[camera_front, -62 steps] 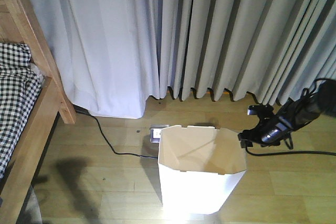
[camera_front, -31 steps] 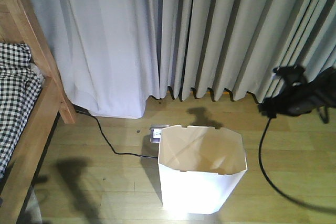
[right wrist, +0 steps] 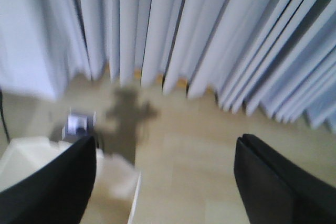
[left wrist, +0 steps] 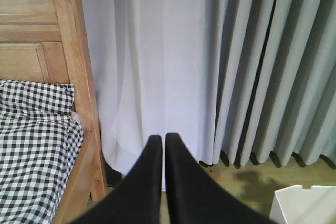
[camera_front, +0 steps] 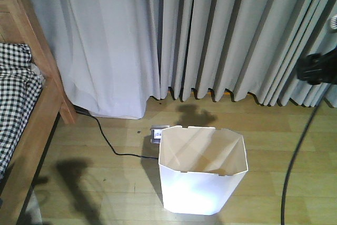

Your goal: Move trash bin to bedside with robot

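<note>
Standing free, trash bin [camera_front: 202, 175] borders bare floor [camera_front: 105, 177].

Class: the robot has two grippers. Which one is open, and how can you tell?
The right gripper is open: its fingers stand far apart, floor showing between them. The left gripper is shut, its fingers pressed together before the curtain.

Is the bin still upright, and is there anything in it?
Upright: the bin stands on the floor with its rim level. It looks empty; only bare cream walls show inside, though the bottom is out of sight.
</note>
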